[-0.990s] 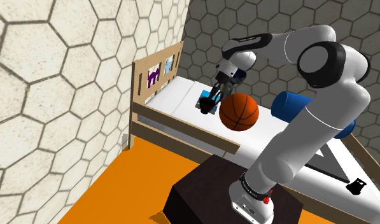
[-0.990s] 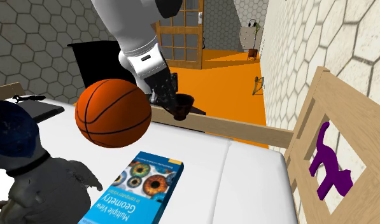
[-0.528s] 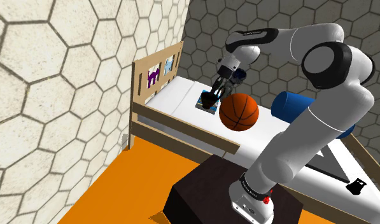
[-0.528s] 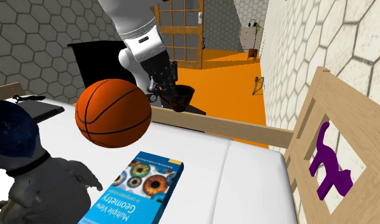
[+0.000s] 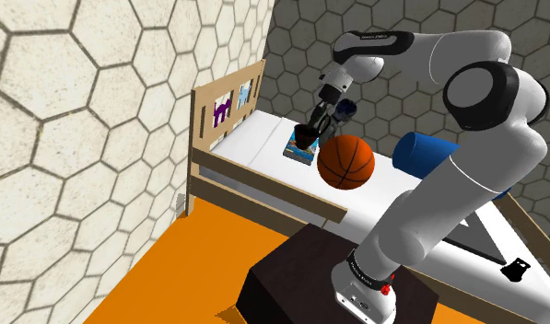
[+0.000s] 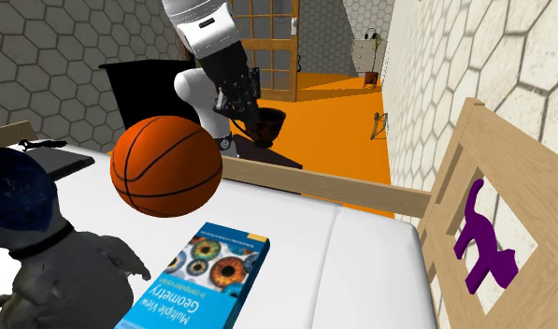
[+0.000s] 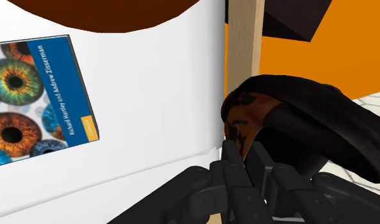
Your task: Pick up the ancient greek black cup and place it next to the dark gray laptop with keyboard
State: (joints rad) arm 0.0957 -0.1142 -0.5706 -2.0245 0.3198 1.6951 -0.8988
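Arm (image 5: 471,92) arches high from the stand (image 5: 296,276), with the forearm sloping down over the bed. Gripper (image 6: 245,101) fingers are clamped on the black cup (image 6: 267,124). The cup hangs clear above the wooden bed rail (image 6: 314,182), beside the basketball (image 6: 164,166).

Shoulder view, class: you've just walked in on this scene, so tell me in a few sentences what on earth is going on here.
A white robot arm is handling a black cup: its black gripper is shut on the cup and holds it in the air above the bed, close to the basketball and the book. The dark gray laptop lies farther along the bed, near the stand, so the cup is not yet beside it.
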